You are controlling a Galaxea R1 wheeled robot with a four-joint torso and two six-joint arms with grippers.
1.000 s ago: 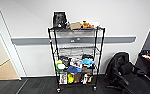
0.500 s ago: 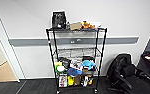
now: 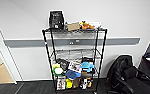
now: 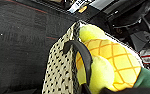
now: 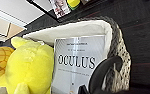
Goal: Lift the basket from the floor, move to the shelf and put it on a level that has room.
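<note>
The cream woven basket [image 4: 62, 72] hangs above the dark carpet floor [image 4: 21, 37]. It carries a yellow pineapple plush toy [image 4: 108, 62]. In the right wrist view the basket [image 5: 118, 50] shows its pale lining, a white OCULUS box [image 5: 77, 62] and the plush [image 5: 31, 65]. A black handle [image 4: 82, 53] rises to my left gripper [image 4: 84, 90], and the other handle [image 5: 103, 68] rises to my right gripper [image 5: 84, 90]. Ahead stands the black wire shelf [image 3: 74, 58] against the wall. Its level second from the top [image 3: 73, 51] looks bare.
The shelf's top tier holds a black appliance [image 3: 56, 20], a cardboard box [image 3: 73, 26] and orange items. The two lower tiers are crammed. A black office chair [image 3: 127, 76] stands to the right of the shelf. Tan wooden flooring [image 3: 1, 73] shows at the left.
The whole head picture has shifted slightly and the shelf looks a little larger, so the camera has come nearer. Nothing on the shelf has moved.
</note>
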